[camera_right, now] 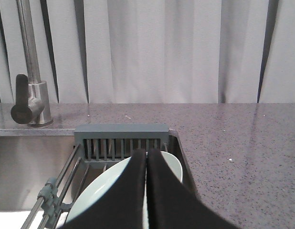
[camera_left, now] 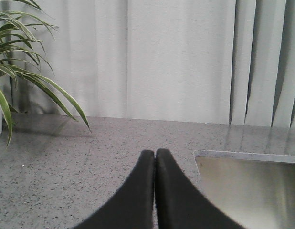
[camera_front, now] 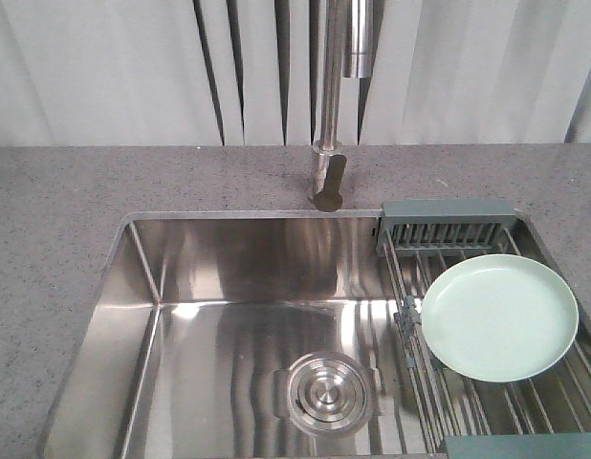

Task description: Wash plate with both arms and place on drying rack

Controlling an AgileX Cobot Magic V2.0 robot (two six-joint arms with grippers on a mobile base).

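Pressing together, left gripper (camera_left: 155,153) fingers, right gripper (camera_right: 146,152) likewise, empty

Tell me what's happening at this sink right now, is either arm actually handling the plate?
Neither arm is. The plate lies flat on the drying rack over the right side of the sink, with nothing touching it. The left gripper has its jaws closed and empty, above the countertop left of the sink. The right gripper is also closed and empty, hovering over the plate. No water shows at the faucet.
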